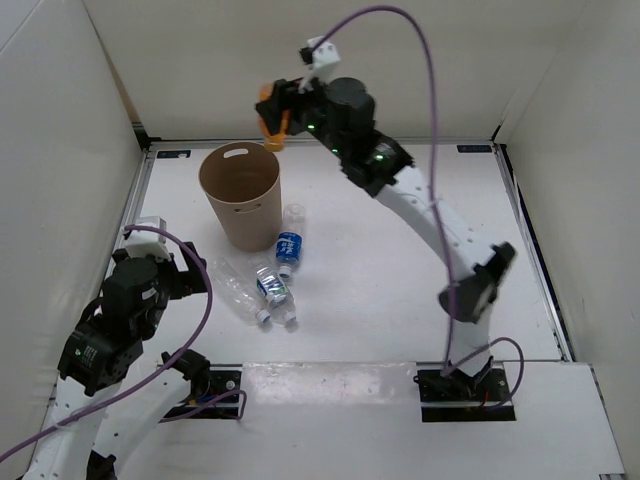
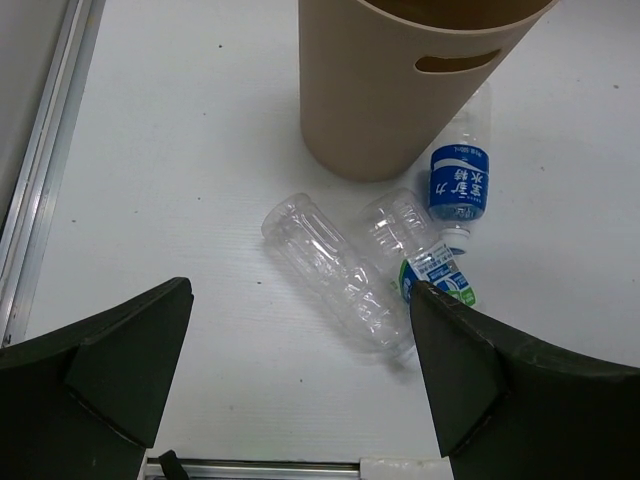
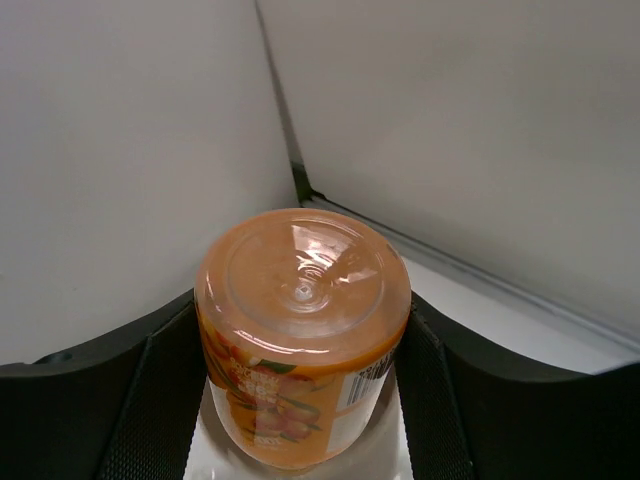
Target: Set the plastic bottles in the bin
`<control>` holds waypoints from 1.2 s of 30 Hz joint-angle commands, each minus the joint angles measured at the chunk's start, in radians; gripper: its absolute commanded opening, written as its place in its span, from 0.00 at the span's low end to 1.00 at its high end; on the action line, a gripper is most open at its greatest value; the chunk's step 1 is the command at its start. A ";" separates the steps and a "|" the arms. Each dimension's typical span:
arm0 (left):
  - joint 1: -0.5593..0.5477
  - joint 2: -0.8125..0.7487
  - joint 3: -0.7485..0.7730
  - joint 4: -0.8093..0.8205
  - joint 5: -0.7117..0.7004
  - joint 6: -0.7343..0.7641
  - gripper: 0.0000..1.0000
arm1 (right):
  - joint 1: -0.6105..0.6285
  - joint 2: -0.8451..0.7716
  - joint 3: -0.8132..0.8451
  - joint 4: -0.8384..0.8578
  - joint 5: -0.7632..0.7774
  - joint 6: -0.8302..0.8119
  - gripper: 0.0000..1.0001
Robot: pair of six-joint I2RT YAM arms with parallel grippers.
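This is a robotics lab, more exactly a closed test cell, not a home or a shop. The white tabletop (image 1: 400, 300) is boxed in by plain white walls (image 1: 180, 70) at the back and on both sides, and metal rails (image 1: 532, 250) run along its edges. Two robot arms, the left arm (image 1: 130, 300) and the right arm (image 1: 415, 210), are bolted on black plates (image 1: 465, 392) at the near edge. Purple cables (image 1: 432, 90) hang loose from the arms. The loose things on the tabletop are a brown bin (image 1: 240, 200) and a few small plastic bottles (image 1: 289, 247).
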 commanded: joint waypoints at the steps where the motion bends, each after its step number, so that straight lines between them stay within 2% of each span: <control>1: 0.005 -0.004 -0.003 -0.003 -0.021 -0.007 1.00 | 0.051 0.238 0.222 0.073 -0.022 -0.075 0.00; 3: 0.003 -0.004 -0.004 -0.003 -0.021 -0.007 1.00 | 0.077 0.324 0.320 0.091 -0.004 -0.103 0.00; 4: 0.003 -0.006 -0.004 -0.002 -0.023 -0.007 1.00 | 0.086 0.364 0.334 0.163 0.016 -0.110 0.00; 6: 0.003 -0.012 -0.003 -0.008 -0.021 -0.006 1.00 | 0.102 0.400 0.328 0.203 0.039 -0.138 0.01; 7: 0.003 -0.017 -0.004 -0.005 -0.024 -0.006 1.00 | 0.108 0.426 0.329 0.205 0.053 -0.138 0.05; 9: 0.007 -0.024 -0.006 -0.008 -0.035 -0.009 1.00 | 0.103 0.434 0.331 0.236 0.051 -0.123 0.05; 11: 0.005 -0.038 -0.006 -0.006 -0.038 -0.009 1.00 | 0.099 0.434 0.319 0.231 0.044 -0.097 0.12; 12: 0.007 -0.047 -0.006 -0.003 -0.038 -0.007 1.00 | 0.096 0.437 0.313 0.231 0.022 -0.087 0.21; 13: 0.005 -0.049 -0.006 -0.003 -0.043 -0.010 1.00 | 0.093 0.435 0.311 0.230 0.014 -0.080 0.35; 14: 0.007 -0.052 -0.008 -0.008 -0.047 -0.010 1.00 | 0.093 0.434 0.309 0.223 0.004 -0.080 0.75; 15: 0.007 -0.053 -0.008 -0.006 -0.044 -0.012 1.00 | 0.093 0.431 0.311 0.220 0.001 -0.086 0.90; 20: 0.008 -0.049 -0.006 -0.011 -0.049 -0.013 1.00 | 0.111 0.317 0.271 0.179 0.123 -0.110 0.90; 21: 0.008 -0.046 -0.006 -0.011 -0.047 -0.013 1.00 | 0.114 0.241 0.236 0.173 0.148 -0.119 0.90; 22: 0.008 -0.043 -0.004 -0.011 -0.047 -0.012 1.00 | 0.114 0.211 0.181 0.173 0.254 -0.101 0.90; 24: 0.008 -0.041 -0.006 -0.013 -0.050 -0.015 1.00 | 0.111 0.072 0.057 0.183 0.329 -0.067 0.90; 25: 0.008 -0.040 -0.006 -0.014 -0.049 -0.016 1.00 | 0.094 0.029 -0.059 0.191 0.379 -0.051 0.90; 26: 0.008 -0.037 -0.004 -0.016 -0.049 -0.018 1.00 | 0.085 -0.093 -0.179 0.197 0.373 -0.034 0.90; 27: 0.008 -0.037 -0.007 -0.014 -0.047 -0.016 1.00 | 0.070 -0.129 -0.289 0.185 0.340 -0.017 0.90; 29: 0.010 -0.032 -0.006 -0.014 -0.040 -0.015 1.00 | -0.013 -0.229 -0.380 0.095 0.244 0.148 0.90; 30: 0.010 -0.035 -0.004 -0.013 -0.037 -0.015 1.00 | -0.033 -0.276 -0.487 0.011 0.135 0.196 0.90; 31: 0.011 -0.034 -0.004 -0.014 -0.035 -0.016 1.00 | -0.092 -0.312 -0.523 -0.025 0.072 0.324 0.90; 32: 0.011 -0.033 -0.004 -0.011 -0.032 -0.013 1.00 | -0.138 -0.323 -0.558 -0.060 -0.119 0.350 0.90; 33: 0.014 -0.037 -0.004 -0.010 -0.029 -0.012 1.00 | -0.163 -0.335 -0.680 -0.056 -0.142 0.367 0.90; 34: 0.013 -0.038 -0.004 -0.011 -0.024 -0.010 1.00 | -0.168 -0.333 -0.713 -0.051 -0.192 0.411 0.90; 36: 0.016 -0.032 -0.003 -0.010 -0.009 -0.007 1.00 | -0.154 -0.297 -0.802 -0.031 -0.197 0.433 0.90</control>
